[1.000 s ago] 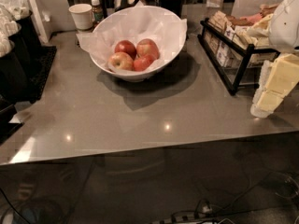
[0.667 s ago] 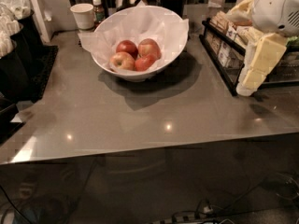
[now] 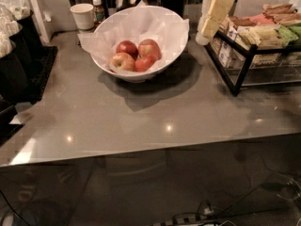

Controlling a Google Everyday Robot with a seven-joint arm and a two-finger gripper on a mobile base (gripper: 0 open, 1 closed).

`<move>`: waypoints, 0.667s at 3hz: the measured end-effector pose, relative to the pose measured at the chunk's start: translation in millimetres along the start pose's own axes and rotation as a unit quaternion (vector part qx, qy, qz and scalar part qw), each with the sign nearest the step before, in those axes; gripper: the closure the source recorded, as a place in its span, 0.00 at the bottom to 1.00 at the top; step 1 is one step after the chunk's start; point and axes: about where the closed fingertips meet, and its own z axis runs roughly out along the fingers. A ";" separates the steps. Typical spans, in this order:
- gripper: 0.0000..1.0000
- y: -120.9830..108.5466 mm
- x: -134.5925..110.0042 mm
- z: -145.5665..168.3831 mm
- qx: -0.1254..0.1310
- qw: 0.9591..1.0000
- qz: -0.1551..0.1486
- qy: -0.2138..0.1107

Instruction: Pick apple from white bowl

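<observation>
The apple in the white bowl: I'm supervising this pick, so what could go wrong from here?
The apple sits packed against other apples, so closing on it may roll a neighbour. Crumpled paper stands above the rim of the white bowl and could snag the gripper, which hangs to its right in the camera view, beside the snack rack.

Gripper (image 3: 212, 15) top right, cut by top edge (rack (image 3: 238, 76) too, right).

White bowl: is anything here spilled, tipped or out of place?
Nothing stands out. The bowl stands upright on the counter, with four apples inside on the paper. The paper hangs over the left rim, nothing spilled. The gripper hangs right of the bowl, apart from it.
</observation>
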 end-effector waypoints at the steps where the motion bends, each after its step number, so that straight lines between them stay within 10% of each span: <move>1: 0.00 -1.3 8.2 15.7 -0.007 1.000 0.007 -0.001; 2: 0.00 -18.7 15.9 49.8 -0.041 0.999 -0.011 0.002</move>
